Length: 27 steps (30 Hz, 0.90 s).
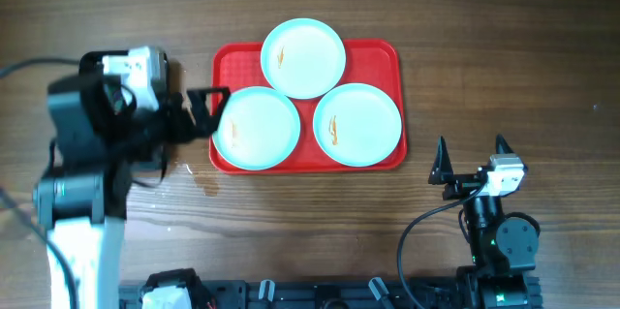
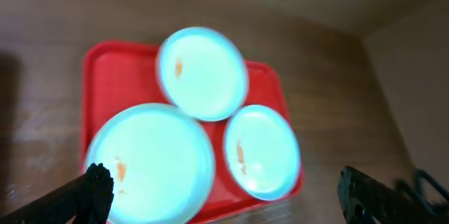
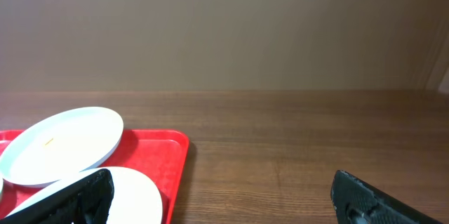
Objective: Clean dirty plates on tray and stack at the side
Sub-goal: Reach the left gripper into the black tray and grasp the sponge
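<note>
Three pale mint-blue plates lie on the red tray (image 1: 380, 55): one at the back (image 1: 303, 57), one at the front left (image 1: 257, 127), one at the front right (image 1: 357, 123). Each carries a small orange-brown smear. My left gripper (image 1: 211, 110) hovers at the tray's left edge, open and empty, just left of the front-left plate. Its wrist view looks down on that plate (image 2: 151, 164), the back plate (image 2: 202, 73) and the right plate (image 2: 261, 152), between wide fingers (image 2: 95, 190). My right gripper (image 1: 471, 144) stands open and empty, right of the tray's front corner.
The tray sits on a brown wooden table (image 1: 504, 38). A black cable (image 1: 415, 236) loops beside the right arm's base. A small pale mark (image 1: 205, 183) lies on the wood below the tray's front-left corner. The right wrist view shows the tray's corner (image 3: 172, 155) and a plain wall.
</note>
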### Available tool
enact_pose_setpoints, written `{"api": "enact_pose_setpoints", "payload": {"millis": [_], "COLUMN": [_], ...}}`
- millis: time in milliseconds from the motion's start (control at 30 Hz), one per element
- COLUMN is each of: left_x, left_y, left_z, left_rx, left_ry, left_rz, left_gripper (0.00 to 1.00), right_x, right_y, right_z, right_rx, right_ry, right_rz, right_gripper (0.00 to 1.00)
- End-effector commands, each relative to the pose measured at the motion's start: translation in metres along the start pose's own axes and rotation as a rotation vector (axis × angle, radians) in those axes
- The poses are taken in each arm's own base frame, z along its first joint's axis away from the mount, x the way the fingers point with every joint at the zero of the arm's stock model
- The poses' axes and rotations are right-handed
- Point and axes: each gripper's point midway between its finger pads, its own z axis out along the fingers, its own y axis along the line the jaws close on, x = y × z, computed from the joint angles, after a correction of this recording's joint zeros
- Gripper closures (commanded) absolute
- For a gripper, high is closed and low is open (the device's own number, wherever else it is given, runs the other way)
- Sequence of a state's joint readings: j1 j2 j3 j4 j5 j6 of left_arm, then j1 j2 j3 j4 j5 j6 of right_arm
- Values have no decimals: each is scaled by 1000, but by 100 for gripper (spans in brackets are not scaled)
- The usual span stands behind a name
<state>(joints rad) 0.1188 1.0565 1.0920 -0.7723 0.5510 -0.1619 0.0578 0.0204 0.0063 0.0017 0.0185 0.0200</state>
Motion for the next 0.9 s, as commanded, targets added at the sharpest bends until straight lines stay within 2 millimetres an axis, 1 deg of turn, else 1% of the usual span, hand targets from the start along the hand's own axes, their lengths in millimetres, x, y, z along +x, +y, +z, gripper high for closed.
{"api": "enact_pose_setpoints", "payload": {"millis": [0, 100, 167, 233, 300, 333, 400, 467, 567, 700, 733, 767, 800, 833, 867], "left_x": [-22, -30, -36, -38, -38, -40, -44, -31, -12, 11, 14, 18, 21, 24, 26], "left_y": [66, 113, 138, 154, 175, 183, 193, 205, 231, 255, 258, 262, 265, 270, 273], "left_z": [7, 3, 2, 6, 11, 14, 25, 25, 24, 36, 39, 43, 48, 53, 56], "left_rx": [-327, -578, -695, -735, -759, -752, -703, -729, -812, -837, -840, -842, -843, -845, -845], "left_ry": [35, 135, 187, 217, 215, 204, 191, 242, 292, 376, 389, 402, 413, 423, 429], "left_rz": [-224, -317, -341, -367, -446, -477, -518, -547, -577, -630, -635, -640, -643, -647, -649], "left_gripper": [0, 0, 0, 0, 0, 0, 0, 0, 0, 0, 0, 18, 51, 60, 59], "right_x": [-2, -2, -2, -2, -2, -2, -2, -2, -2, -2, -2, -2, -2, -2, -2], "right_y": [2, 2, 2, 2, 2, 2, 2, 2, 2, 2, 2, 2, 2, 2, 2], "right_z": [0, 0, 0, 0, 0, 0, 0, 0, 0, 0, 0, 0, 0, 0, 0], "right_rx": [-13, -13, -13, -13, -13, -13, -13, -13, -13, -13, -13, -13, -13, -13, -13], "right_ry": [-10, -10, -10, -10, -10, -10, -10, -10, -10, -10, -10, -10, -10, -10, -10], "right_rz": [-17, -17, -17, -17, -17, -17, -17, -17, -17, -17, -17, -17, -17, -17, -17], "right_gripper": [0, 0, 0, 0, 0, 0, 0, 0, 0, 0, 0, 0, 0, 0, 0]}}
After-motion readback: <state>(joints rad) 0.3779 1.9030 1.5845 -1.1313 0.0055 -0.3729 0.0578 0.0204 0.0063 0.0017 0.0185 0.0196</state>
